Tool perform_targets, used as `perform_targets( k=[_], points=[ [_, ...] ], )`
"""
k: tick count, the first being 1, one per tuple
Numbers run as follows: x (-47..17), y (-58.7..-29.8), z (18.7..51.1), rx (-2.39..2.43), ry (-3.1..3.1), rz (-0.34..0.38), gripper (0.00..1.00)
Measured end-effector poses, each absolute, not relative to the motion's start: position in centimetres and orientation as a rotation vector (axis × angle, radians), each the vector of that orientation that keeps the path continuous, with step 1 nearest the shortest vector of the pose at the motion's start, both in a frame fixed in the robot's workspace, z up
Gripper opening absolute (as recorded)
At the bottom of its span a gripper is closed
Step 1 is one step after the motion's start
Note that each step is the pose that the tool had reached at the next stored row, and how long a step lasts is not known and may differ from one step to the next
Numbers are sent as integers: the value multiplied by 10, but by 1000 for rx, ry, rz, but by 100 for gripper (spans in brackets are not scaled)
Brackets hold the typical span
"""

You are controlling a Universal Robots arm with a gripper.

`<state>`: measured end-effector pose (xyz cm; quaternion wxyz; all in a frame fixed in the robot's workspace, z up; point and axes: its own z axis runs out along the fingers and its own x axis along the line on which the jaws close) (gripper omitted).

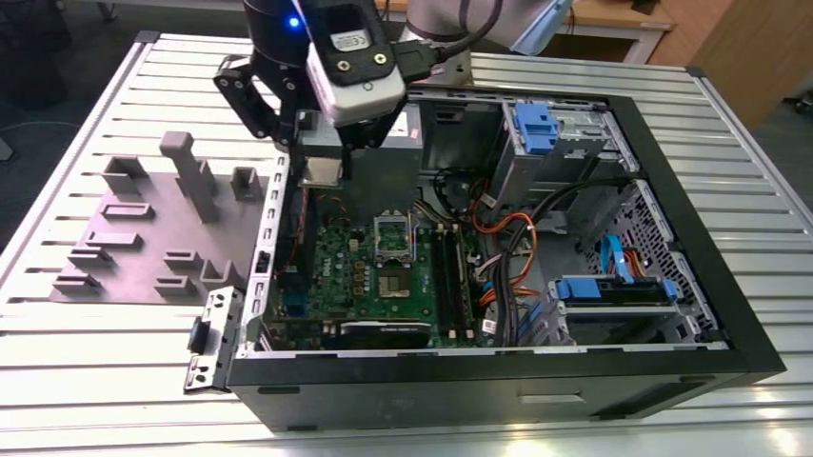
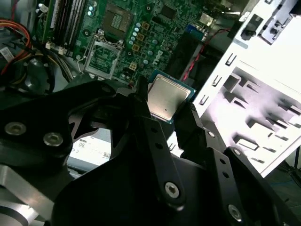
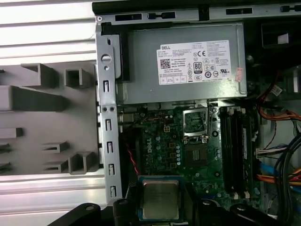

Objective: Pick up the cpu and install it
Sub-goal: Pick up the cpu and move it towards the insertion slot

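The cpu (image 2: 167, 96), a thin square chip with a dull silver top, is pinched at two opposite edges by my gripper (image 2: 165, 104), which is shut on it. In the first wrist view the cpu (image 3: 161, 200) hangs between the black fingers of the gripper (image 3: 161, 209), over the green motherboard just inside the case's side wall. In the exterior view the gripper (image 1: 320, 176) hovers above the open computer case near its left wall, holding the cpu (image 1: 323, 172). The silver socket frame (image 1: 392, 235) lies lower on the board, to the exterior view's right of the gripper; both wrist views show it too (image 2: 102, 57) (image 3: 194, 121).
A grey plastic fixture with upright blocks (image 1: 152, 228) lies outside the case at the exterior view's left. The metal case wall (image 3: 107, 127) stands close beside the gripper. A power supply (image 3: 178, 61), memory sticks (image 3: 235, 150), orange cables (image 1: 508, 228) and blue-fronted drive bays (image 1: 546, 124) crowd the case.
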<state>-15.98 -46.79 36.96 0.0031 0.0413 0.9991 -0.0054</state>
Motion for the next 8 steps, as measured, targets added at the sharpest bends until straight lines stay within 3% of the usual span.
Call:
perform_targets(
  k=[8],
  points=[
    [-140, -468, 370, 139, 3132, -17, 47]
  ],
)
